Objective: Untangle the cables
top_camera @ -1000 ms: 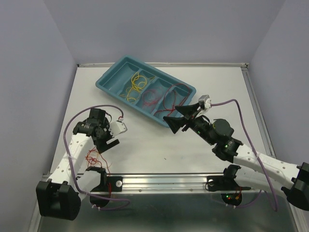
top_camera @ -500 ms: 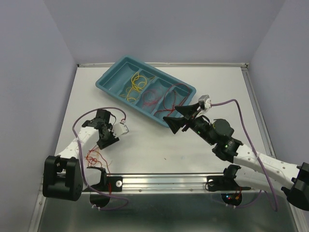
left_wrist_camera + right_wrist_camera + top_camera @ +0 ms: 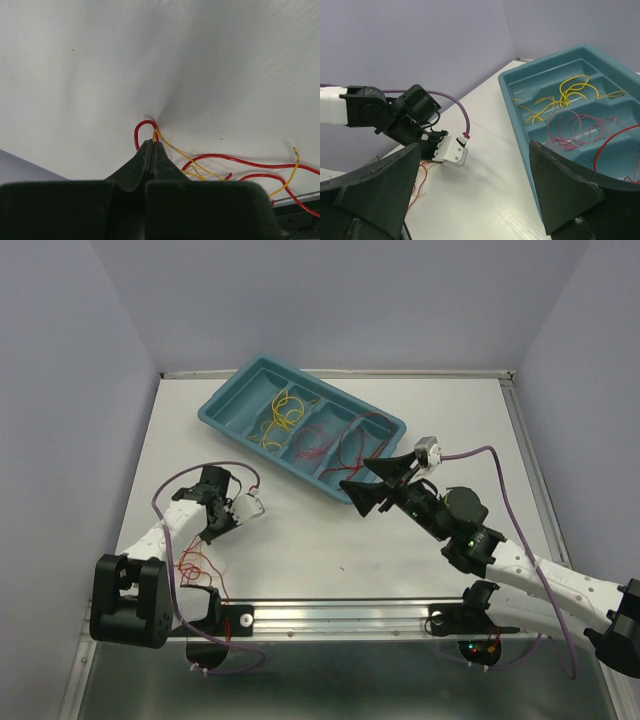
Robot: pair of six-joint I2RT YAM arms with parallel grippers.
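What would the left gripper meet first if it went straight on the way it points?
The table, seemingly right past its tips; the left gripper is shut on the red and yellow cables.

The setting: teal plastic tray (image 3: 268,461), split into several compartments, sits diagonally on the far half of the white table (image 3: 300,540) (its right corner points roughly toward table centre). Pale lavender walls (image 3: 350,300) close in the back and both sides. A metal rail (image 3: 340,615) runs along the near edge. Small dark speck (image 3: 340,567) on the tabletop, near that rail.
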